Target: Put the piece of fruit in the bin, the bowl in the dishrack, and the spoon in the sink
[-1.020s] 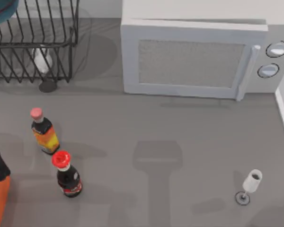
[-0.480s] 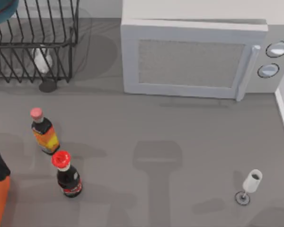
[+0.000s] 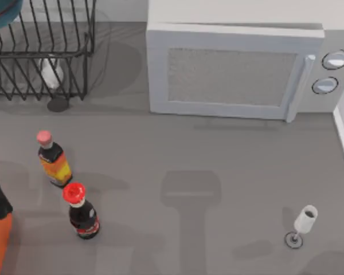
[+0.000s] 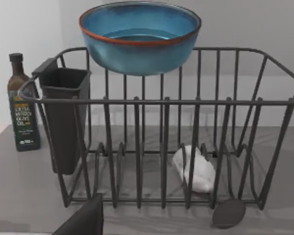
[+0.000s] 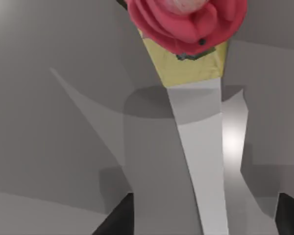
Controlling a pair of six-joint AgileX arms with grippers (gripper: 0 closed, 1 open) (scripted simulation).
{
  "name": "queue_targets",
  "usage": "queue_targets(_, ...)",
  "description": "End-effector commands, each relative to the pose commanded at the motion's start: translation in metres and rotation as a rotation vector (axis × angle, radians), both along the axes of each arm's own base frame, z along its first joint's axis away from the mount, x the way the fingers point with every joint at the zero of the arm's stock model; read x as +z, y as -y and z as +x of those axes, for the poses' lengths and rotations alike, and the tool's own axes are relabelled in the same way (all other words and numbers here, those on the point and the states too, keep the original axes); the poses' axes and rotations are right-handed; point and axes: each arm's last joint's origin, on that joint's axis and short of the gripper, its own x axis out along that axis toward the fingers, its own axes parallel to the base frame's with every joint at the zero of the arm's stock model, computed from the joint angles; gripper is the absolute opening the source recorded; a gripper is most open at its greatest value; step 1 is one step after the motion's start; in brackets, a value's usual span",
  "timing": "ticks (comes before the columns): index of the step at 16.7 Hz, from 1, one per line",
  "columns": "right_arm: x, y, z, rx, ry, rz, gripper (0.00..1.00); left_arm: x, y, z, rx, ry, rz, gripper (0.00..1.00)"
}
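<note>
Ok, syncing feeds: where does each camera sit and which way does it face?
Top view: above the table, looking down at dishrack, microwave and bottles.
Left wrist view: level with the dishrack, facing it side-on, bowl at its top; a dark piece of the left gripper shows.
Right wrist view: close on a pink-topped white strip; dark pieces of the right gripper show.
Shared: top and left wrist views both catch dishrack and bowl.

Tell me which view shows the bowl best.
The left wrist view: the whole teal-blue bowl is visible, rim and inside, above the black dishrack. The top view catches a sliver of the bowl at its upper left corner. The right wrist view faces elsewhere.
</note>
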Motion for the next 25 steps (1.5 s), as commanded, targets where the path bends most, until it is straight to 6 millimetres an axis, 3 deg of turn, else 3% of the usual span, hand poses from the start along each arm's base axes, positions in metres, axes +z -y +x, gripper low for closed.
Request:
queue_targets(1, 0.022, -0.001, -0.002, -0.041, -0.008, -0.031, 0.0, 0.0, 0.0, 0.0, 0.0, 0.0, 0.0, 1.0)
queue_targets(5, 0.032, 0.001, -0.001, -0.049, -0.021, -0.024, 0.0, 0.0, 0.0, 0.0, 0.0, 0.0, 0.0, 1.0)
queue_targets(14, 0.115, 0.0, 0.0, -0.04, -0.005, -0.032, 0.0, 0.0, 0.0, 0.0, 0.0, 0.0, 0.0, 1.0)
queue_targets(21, 0.12, -0.001, -0.001, -0.043, -0.013, -0.029, 0.0, 0.0, 0.0, 0.0, 0.0, 0.0, 0.0, 1.0)
queue_targets(25, 0.124, 0.004, 0.021, -0.03, -0.047, -0.016, 0.0, 0.0, 0.0, 0.0, 0.0, 0.0, 0.0, 1.0)
